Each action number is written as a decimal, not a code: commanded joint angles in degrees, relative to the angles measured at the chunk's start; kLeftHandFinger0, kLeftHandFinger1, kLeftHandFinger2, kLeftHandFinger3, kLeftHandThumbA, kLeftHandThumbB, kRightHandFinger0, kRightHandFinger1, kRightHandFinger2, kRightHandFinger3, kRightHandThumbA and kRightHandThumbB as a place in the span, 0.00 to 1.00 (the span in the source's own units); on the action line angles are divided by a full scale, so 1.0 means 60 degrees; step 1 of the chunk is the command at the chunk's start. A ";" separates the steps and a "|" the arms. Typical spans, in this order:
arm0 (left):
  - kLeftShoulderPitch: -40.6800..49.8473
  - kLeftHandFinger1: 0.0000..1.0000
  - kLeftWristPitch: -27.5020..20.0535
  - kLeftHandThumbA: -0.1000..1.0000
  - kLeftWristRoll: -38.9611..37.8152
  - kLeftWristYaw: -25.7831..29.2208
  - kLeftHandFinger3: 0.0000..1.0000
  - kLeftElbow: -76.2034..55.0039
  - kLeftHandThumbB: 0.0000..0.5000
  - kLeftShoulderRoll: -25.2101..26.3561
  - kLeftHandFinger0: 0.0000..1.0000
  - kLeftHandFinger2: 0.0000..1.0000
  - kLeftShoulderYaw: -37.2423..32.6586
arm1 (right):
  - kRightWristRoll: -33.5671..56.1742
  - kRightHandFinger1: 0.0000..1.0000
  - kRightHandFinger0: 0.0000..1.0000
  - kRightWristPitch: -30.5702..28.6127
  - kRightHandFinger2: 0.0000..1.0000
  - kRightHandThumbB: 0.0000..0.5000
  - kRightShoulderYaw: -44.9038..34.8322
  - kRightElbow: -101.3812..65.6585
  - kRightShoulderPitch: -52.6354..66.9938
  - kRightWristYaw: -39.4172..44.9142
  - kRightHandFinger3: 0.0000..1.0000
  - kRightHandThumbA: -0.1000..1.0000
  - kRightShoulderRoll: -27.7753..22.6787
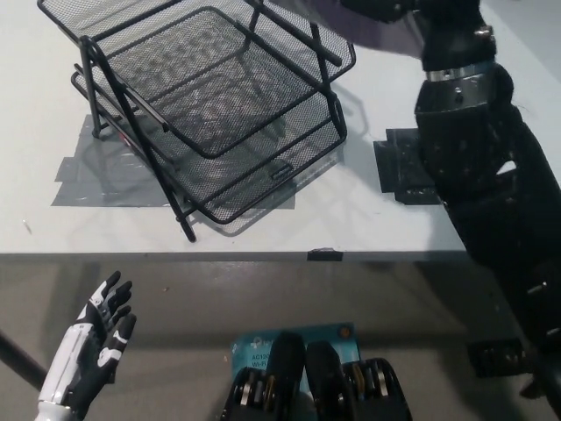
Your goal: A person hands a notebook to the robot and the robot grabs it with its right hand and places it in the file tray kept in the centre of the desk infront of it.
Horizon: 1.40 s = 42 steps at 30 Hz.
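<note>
Your black right arm (473, 158) is reaching up over the desk's (368, 219) far side, its hand cut off at the top edge, so you cannot tell what its fingers are doing. Only a purple sliver of the notebook (386, 33) is showing, just right of the file tray's (219, 123) upper rim. Your white left hand (92, 346) is resting low, fingers spread.

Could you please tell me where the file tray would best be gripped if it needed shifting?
Probably the slanted side bar of the file tray, approached from the robot's left: it is a bare rod clear of the mesh, easy to wrap, and the open left hand is on that side.
</note>
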 commanded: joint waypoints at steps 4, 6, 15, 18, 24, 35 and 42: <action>-0.0134 1.00 -0.0350 0.77 0.0168 -0.0219 1.00 -0.0237 0.70 0.0244 1.00 1.00 -0.0110 | -0.2221 0.00 0.00 -0.2494 0.00 0.00 0.0569 0.0400 -0.1680 -0.2219 0.03 0.86 -0.0121; -0.0127 1.00 -0.0322 0.77 0.0137 -0.0209 1.00 -0.0267 0.69 0.0227 1.00 1.00 -0.0107 | -0.2284 0.00 0.00 -0.2726 0.00 0.00 0.0820 0.0621 -0.1545 -0.2042 0.00 0.86 -0.0143; -0.0185 0.99 -0.0402 0.79 0.0107 -0.0292 1.00 -0.0288 0.66 0.0340 1.00 1.00 -0.0151 | -0.4891 0.00 0.00 -0.3250 0.00 0.07 0.2615 0.0832 -0.1219 -0.2415 0.00 0.84 -0.1177; -0.0217 0.98 -0.0314 0.81 0.0102 -0.0307 1.00 -0.0344 0.71 0.0378 1.00 0.99 -0.0148 | -0.5381 0.00 0.00 -0.3571 0.00 0.19 0.3194 0.0862 -0.1020 -0.2442 0.00 0.79 -0.1655; -0.0225 0.96 -0.0231 0.83 0.0112 -0.0307 1.00 -0.0387 0.70 0.0401 1.00 0.97 -0.0155 | -0.5740 0.00 0.00 -0.3771 0.00 0.16 0.3967 0.1087 -0.0823 -0.2909 0.00 0.75 -0.2313; -0.0231 0.94 -0.0012 0.79 0.0003 -0.0287 1.00 -0.0567 0.62 0.0343 0.99 0.93 -0.0146 | -0.6194 0.00 0.00 -0.3771 0.00 0.12 0.4312 0.0988 -0.0864 -0.2879 0.00 0.80 -0.2821; -0.0311 0.92 -0.0060 0.82 0.0093 -0.0315 1.00 -0.0511 0.69 0.0360 0.94 0.90 -0.0142 | -0.6408 0.00 0.00 -0.3771 0.00 0.15 0.4334 0.1330 -0.0875 -0.3196 0.00 0.74 -0.2884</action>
